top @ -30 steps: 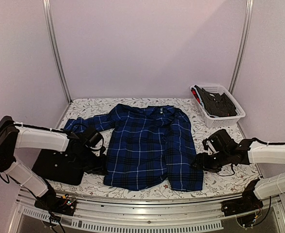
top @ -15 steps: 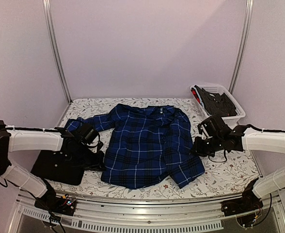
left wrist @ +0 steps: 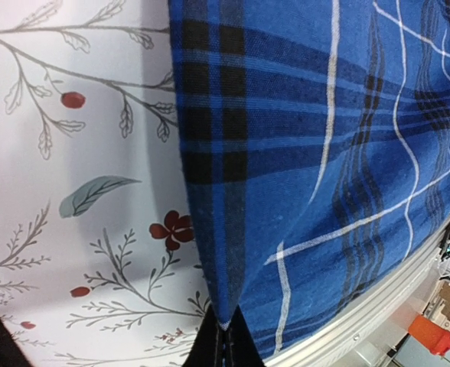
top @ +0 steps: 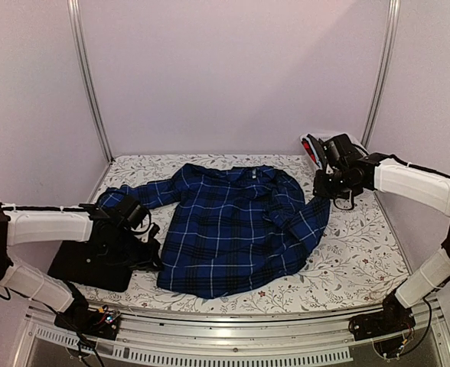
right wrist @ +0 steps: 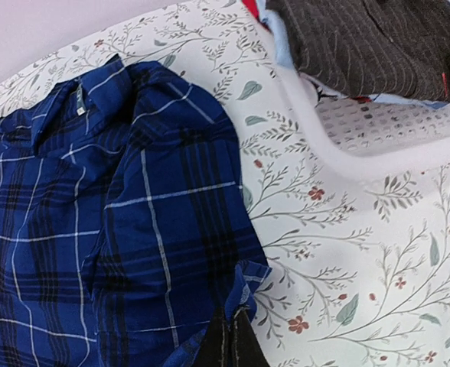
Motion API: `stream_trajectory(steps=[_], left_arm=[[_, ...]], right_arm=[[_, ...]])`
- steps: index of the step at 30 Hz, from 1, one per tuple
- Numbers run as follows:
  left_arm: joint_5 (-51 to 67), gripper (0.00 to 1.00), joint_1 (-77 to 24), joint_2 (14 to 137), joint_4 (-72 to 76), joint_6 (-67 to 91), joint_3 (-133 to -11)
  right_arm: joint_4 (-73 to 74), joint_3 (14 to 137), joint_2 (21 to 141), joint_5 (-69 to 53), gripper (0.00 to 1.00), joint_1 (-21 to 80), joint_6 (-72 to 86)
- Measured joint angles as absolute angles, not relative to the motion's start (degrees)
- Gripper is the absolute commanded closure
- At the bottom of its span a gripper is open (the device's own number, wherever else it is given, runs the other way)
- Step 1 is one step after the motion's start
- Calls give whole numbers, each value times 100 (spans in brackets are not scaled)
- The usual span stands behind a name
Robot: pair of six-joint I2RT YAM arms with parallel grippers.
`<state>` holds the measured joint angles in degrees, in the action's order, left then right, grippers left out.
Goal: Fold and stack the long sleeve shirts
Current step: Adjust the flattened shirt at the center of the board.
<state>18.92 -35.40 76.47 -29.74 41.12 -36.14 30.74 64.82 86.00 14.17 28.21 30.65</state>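
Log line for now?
step: folding blue plaid shirt | left gripper: jaws shut on its left hem | right gripper: jaws shut on its right sleeve | black shirt: front left

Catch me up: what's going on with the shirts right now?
Both arms are working the plaid shirt, which lies spread on the table. The left gripper is pinched on its near-left hem corner. The right gripper is pinched on its right sleeve, with that side drawn toward the basket. The black shirt lies at the near left, beneath the left arm. The plaid shirt is not yet folded or stacked.
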Motion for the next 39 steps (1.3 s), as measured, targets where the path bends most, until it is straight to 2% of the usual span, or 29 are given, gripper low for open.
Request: stream_trajectory(steps=[10, 21, 33, 39], left_arm=[[1949, 100, -3500, 7614, -2991, 4051, -3614], [2012, 100, -3481, 7446, -3000, 4032, -3616], [2088, 100, -3481, 7419, -3111, 3959, -3774], [2211, 100, -3481, 7419, -3122, 3962, -3918]], right_arm=[[3299, 7957, 9415, 1719, 100, 1675, 2154], [3218, 9277, 10259, 1564, 100, 1527, 1570], [3006, 11434, 10759, 1575, 100, 1129, 1033], [2703, 12005, 11220, 1424, 100, 972, 812]])
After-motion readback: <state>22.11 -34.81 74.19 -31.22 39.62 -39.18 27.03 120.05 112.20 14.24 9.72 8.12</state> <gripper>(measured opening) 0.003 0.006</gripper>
